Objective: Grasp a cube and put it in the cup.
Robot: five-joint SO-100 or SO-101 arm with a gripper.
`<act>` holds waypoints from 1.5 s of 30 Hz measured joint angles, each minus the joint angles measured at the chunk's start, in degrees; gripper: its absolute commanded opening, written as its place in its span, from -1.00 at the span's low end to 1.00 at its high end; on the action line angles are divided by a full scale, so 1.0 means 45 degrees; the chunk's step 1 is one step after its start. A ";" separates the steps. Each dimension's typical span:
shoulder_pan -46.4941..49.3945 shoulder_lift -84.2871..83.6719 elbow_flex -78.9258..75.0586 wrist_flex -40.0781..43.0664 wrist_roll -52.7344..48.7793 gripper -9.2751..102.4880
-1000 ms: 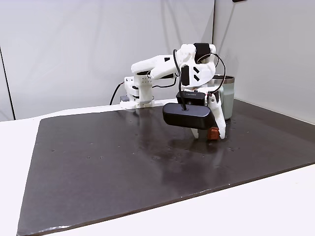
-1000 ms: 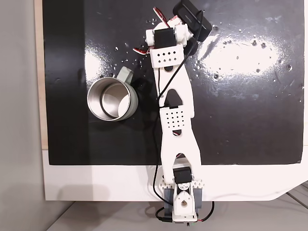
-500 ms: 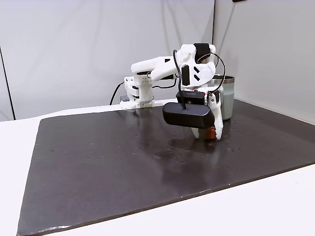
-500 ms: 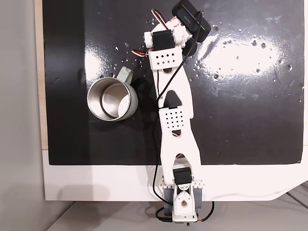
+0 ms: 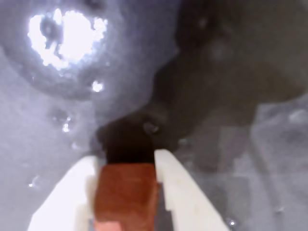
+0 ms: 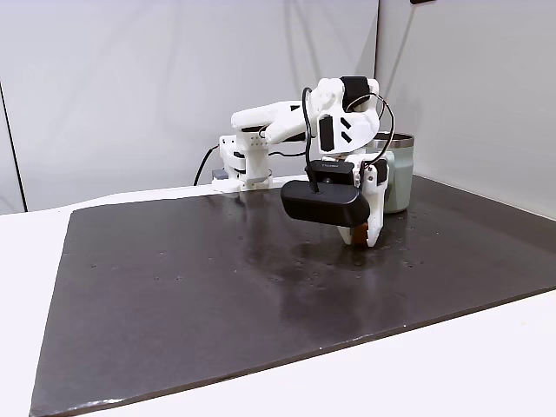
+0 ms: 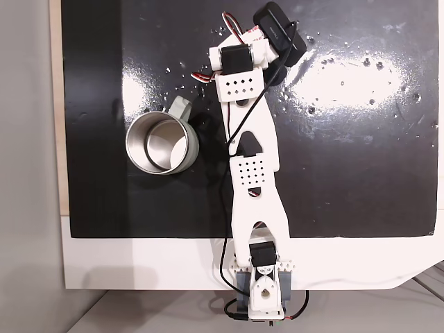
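A reddish-orange cube (image 5: 126, 195) sits between the gripper's (image 5: 126, 166) white fingers (image 5: 175, 190). Beside the white arm (image 7: 250, 166), the cup (image 7: 162, 144) is pale grey-green with a steel rim, on a glossy black mat (image 6: 174, 278).

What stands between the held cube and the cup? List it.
Nothing visible. The cube sits clamped between the gripper fingers. In the fixed view from above, bare dark mat lies between the arm's wrist and the cup, whose mouth is open and empty.
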 measured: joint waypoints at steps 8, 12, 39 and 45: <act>0.0000 -0.0039 0.0000 -0.0039 0.0430 -0.74; 0.0000 -0.0020 0.0000 -0.0039 0.0684 -0.75; 0.0488 0.9629 0.3262 0.0020 0.1992 -0.73; 0.0605 1.2422 0.5156 0.0020 0.1738 -0.73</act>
